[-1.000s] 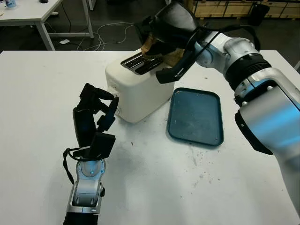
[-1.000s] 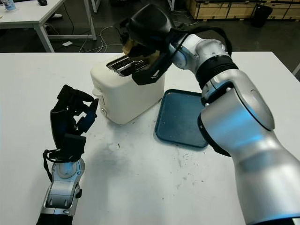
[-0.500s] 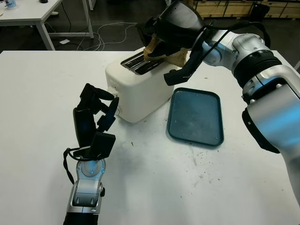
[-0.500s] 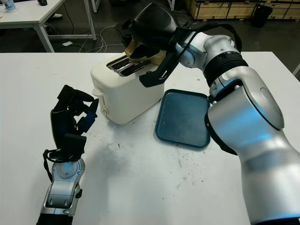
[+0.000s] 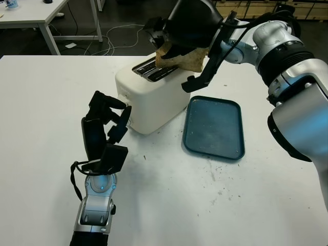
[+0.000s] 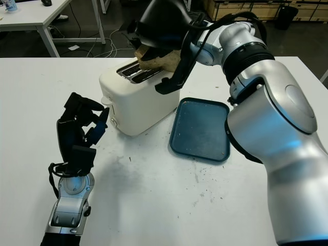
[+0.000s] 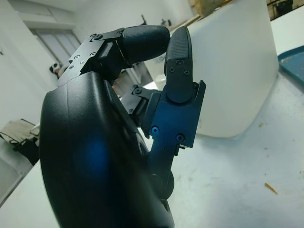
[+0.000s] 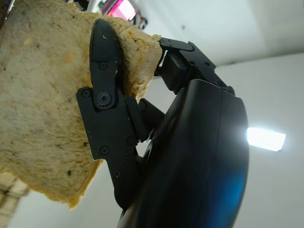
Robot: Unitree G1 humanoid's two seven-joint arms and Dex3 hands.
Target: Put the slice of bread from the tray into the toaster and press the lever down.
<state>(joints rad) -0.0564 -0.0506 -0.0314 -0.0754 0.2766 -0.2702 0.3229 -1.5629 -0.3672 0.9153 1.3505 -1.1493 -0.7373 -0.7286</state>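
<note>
White desk (image 5: 46, 102) carries everything here. On it stands the cream toaster (image 5: 151, 100), slots upward, and just beside that, on the side away from the left hand, lies the dark teal tray (image 5: 214, 128), bare of bread.

Over the toaster top hangs the right hand (image 5: 187, 28). Its fingers (image 8: 107, 99) are clamped on the slice of bread (image 5: 180, 57), one finger pressed across the face of the slice and others behind it. The slice hangs below the palm, tilted, its lower edge near the slots (image 5: 154, 69) but apart from them (whether it lines up with the nearer or the farther slot I cannot tell).

The left hand (image 5: 105, 134) stands upright near the toaster's front end, holding nothing. Its fingers (image 7: 178, 71) are curled in toward the palm, close to the small lever (image 5: 124, 109) but not plainly touching it.

By my judgement the step in hand is insertion. To do it well, the right wrist should turn until the slice stands vertical and runs parallel to a slot, with the lower edge entering first. The fingers should let go only once that edge is inside, so the soft bread neither folds nor catches on the rim. After that, the left hand is well placed to push the lever down.
</note>
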